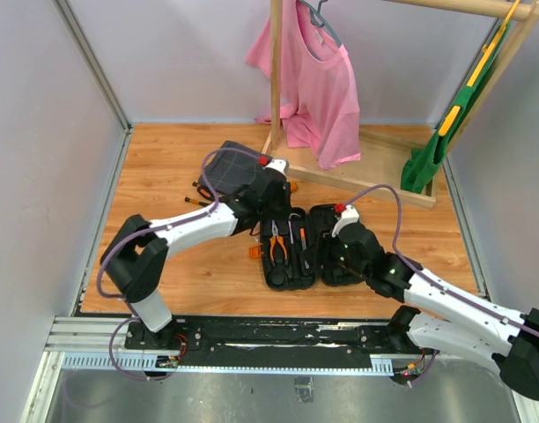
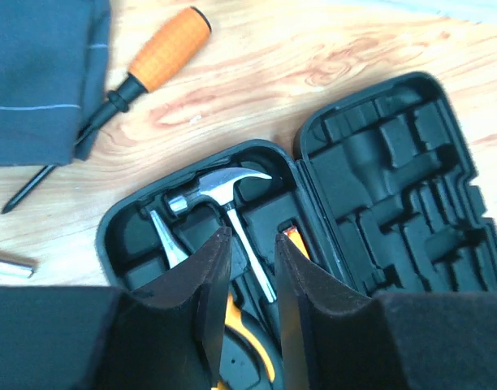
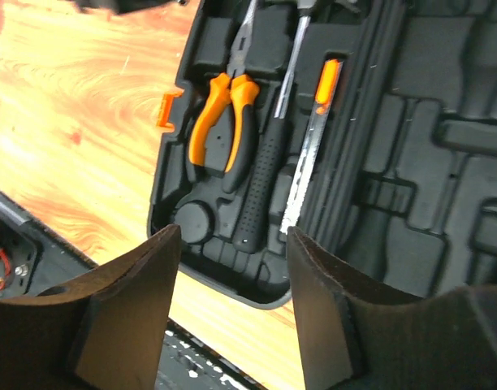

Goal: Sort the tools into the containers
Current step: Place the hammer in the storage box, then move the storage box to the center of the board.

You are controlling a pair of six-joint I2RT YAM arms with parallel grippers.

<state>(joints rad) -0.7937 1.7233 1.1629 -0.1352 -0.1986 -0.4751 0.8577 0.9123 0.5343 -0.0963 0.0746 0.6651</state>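
The black tool case [image 1: 287,275] lies open in the middle of the table. In its left half sit orange-handled pliers [image 1: 276,245] [image 3: 224,122], a steel-headed hammer [image 2: 220,185] [image 3: 261,187] and a slim orange-tipped tool [image 3: 316,138]. The moulded lid [image 2: 403,203] lies flat to the right. My left gripper [image 2: 252,236] [image 1: 276,210] hovers open over the hammer's shaft, holding nothing. My right gripper [image 3: 232,236] [image 1: 333,261] is open and empty above the case's near rim [image 3: 257,296]. An orange-handled screwdriver [image 2: 163,49] lies on the wood, its shaft partly under the cloth.
A dark grey checked cloth [image 1: 230,167] [image 2: 37,73] lies behind the case with more screwdrivers [image 1: 199,198] beside it. The wooden rack [image 1: 358,176] with a pink shirt [image 1: 313,79] and a green garment [image 1: 437,145] stands at the back. An orange clasp [image 3: 165,110] sticks out on the case's left.
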